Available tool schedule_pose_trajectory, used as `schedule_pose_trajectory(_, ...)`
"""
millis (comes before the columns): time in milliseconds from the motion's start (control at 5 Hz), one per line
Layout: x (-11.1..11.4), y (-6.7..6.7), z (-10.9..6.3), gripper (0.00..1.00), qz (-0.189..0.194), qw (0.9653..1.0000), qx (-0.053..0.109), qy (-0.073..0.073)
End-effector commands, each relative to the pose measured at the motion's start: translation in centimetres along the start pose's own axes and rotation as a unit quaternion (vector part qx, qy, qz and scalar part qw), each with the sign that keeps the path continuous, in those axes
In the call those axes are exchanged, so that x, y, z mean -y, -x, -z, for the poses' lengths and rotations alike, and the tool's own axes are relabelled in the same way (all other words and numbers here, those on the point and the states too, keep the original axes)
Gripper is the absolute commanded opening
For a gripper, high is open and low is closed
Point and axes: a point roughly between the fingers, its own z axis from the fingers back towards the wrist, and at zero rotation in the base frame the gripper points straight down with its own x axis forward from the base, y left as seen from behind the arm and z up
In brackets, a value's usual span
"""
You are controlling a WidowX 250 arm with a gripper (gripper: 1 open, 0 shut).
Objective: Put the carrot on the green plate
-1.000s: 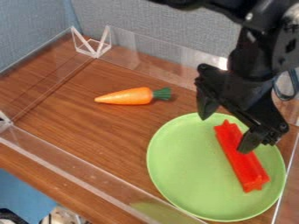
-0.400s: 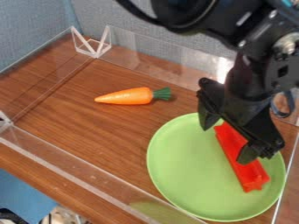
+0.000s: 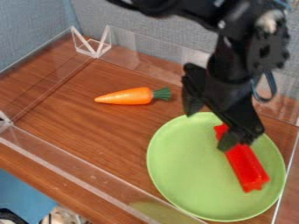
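ok so, looking at the carrot lying flat on the brown wooden table, off the green plate and well apart from the red ridged block. pointing its orange tip toward the left side of the view, btw, and showing the dark green stub top on the right, near the upper left part of the plate rim.

seeing the black gripper hanging over the far part of the plate, coming in from the top right of the view. spreading its jaws wide open and gripping nothing, so definitely not holding the carrot. covering a bit of the red block's upper end with one dark finger, but not really being able to tell from this angle about touching or just hovering in front.

also spotting that red block lying at a slant on the right half of the plate, inside the rim. noticing a white angular frame standing at the back left corner, plus a clear low wall running diagonally along the near side of the table. getting some blur on the dark fingers too, fwiw.
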Motion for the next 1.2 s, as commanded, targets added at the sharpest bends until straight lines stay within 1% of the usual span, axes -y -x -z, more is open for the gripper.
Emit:
schedule_pose_trajectory(0,-1.0,-1.3,-2.0,1.00,-0.008,0.9998,0.015,-0.014)
schedule_pose_trajectory(200,-1.3,-2.1,-3.5,1.00,-0.019,0.9993,0.010,-0.033)
schedule_pose_trajectory(400,-2.0,-1.9,-4.8,1.00,-0.034,0.9982,0.017,-0.046)
schedule_pose_trajectory(600,-2.6,-0.3,-5.4,1.00,-0.047,0.9972,0.025,-0.052)
schedule_pose_trajectory(800,-4.5,1.5,-5.2,1.00,-0.064,0.9964,0.023,-0.051)
schedule_pose_trajectory(1000,-4.8,1.5,-4.6,1.00,-0.056,0.9973,0.034,-0.033)
